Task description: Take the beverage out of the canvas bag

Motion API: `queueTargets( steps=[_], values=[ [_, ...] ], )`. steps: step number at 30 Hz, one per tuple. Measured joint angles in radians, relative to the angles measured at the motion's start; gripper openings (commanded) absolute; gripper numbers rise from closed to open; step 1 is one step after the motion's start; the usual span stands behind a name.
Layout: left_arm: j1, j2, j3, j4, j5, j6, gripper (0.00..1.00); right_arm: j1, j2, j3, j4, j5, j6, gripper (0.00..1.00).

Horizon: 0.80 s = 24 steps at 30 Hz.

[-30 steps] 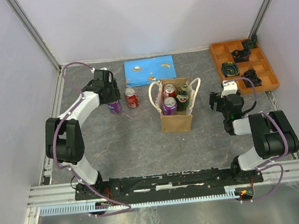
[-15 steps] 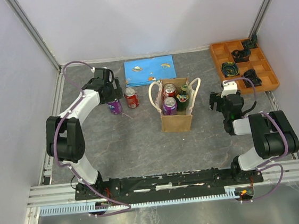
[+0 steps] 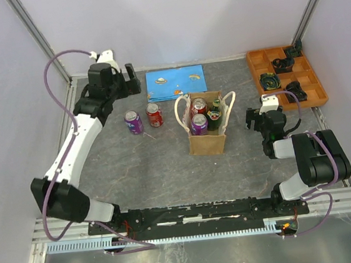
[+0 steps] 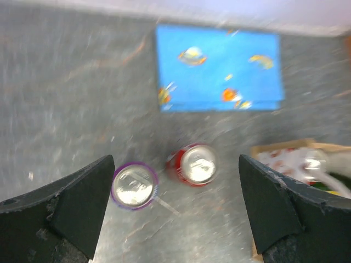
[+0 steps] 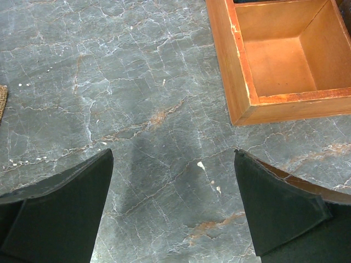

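The tan canvas bag (image 3: 208, 142) with cream handles stands mid-table, holding a red can (image 3: 199, 107), a purple can (image 3: 199, 124) and a green bottle (image 3: 215, 112). A purple can (image 3: 133, 121) and a red can (image 3: 154, 115) stand on the table left of the bag; both also show from above in the left wrist view, purple (image 4: 133, 186) and red (image 4: 196, 164). My left gripper (image 3: 126, 80) is open and empty, raised above and behind those two cans. My right gripper (image 3: 257, 118) is open and empty over bare table right of the bag.
A blue printed sheet (image 3: 175, 82) lies flat behind the cans. An orange compartment tray (image 3: 286, 77) with dark items sits at the back right; its corner shows in the right wrist view (image 5: 274, 60). Walls enclose the table on three sides.
My left gripper let go of the purple can, which now stands on the table, and rose almost straight up. The right arm has not moved.
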Motion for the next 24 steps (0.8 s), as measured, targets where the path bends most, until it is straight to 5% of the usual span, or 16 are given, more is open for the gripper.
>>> queueTargets(
  steps=[10,24],
  values=[
    [-0.316,-0.059,0.125,0.082,0.069,0.192,0.97,0.000,0.000,0.000,0.000,0.000,0.000,0.99],
    [-0.547,0.306,0.289,0.016,0.101,0.312,0.96,0.000,0.000,0.000,0.000,0.000,0.000,0.99]
  ],
)
